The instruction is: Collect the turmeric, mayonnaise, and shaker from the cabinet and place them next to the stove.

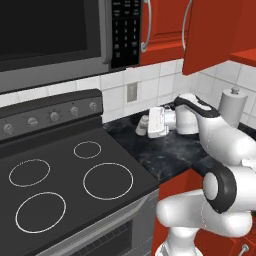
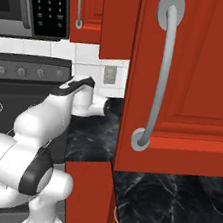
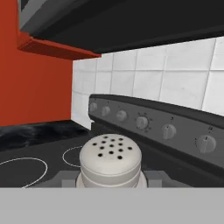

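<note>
Fingers of my white arm's gripper (image 1: 144, 126) pinch the tiny pale perforated-top shaker (image 3: 110, 158) low above the black marbled counter (image 1: 165, 152) beside the black glass-top stove (image 1: 65, 175), presumably for set-down.

- One shaker (image 3: 110, 159), with a domed top dotted with small holes.
- One stove (image 1: 60, 185), with four white ring burners (image 1: 108, 180) on its black glass top.
- Six grey knobs (image 3: 168, 131) countable along the stove's back panel in the hand view.
- One microwave (image 1: 55, 35) with one keypad.
- One wall outlet (image 1: 132, 91) on the tiles.
- One paper-towel roll (image 1: 233, 106).
- Two curved silver handles (image 2: 161, 70) on the red cabinet doors in the right base view.
</note>
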Motion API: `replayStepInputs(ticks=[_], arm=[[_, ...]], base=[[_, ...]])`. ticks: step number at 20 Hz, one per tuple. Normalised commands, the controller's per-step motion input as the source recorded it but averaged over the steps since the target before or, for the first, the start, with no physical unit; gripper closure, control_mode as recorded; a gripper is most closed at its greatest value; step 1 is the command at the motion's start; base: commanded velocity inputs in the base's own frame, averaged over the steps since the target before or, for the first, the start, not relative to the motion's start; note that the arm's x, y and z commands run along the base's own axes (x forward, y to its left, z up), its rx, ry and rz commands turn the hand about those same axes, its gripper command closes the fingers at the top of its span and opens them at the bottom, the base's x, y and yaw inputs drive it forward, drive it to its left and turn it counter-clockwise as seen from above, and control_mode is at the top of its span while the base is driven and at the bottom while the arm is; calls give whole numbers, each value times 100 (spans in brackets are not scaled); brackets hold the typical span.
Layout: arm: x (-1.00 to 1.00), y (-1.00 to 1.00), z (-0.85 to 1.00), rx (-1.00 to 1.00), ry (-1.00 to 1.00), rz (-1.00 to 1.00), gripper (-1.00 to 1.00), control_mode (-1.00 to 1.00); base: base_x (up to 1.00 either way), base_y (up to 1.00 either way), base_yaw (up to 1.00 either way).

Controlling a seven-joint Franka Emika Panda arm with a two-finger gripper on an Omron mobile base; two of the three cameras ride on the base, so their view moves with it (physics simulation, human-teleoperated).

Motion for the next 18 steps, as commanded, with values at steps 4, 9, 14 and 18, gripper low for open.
replayStepInputs(ticks=[4,9,14,18], arm=[[61,0,-32,-4,1,0,100,-100],[56,0,-34,-5,0,0,100,-100],[45,0,-38,-4,0,0,100,-100],[42,0,-29,-2,0,0,100,-100]], base=[[0,0,0],[0,0,0],[0,0,0],[0,0,0]])
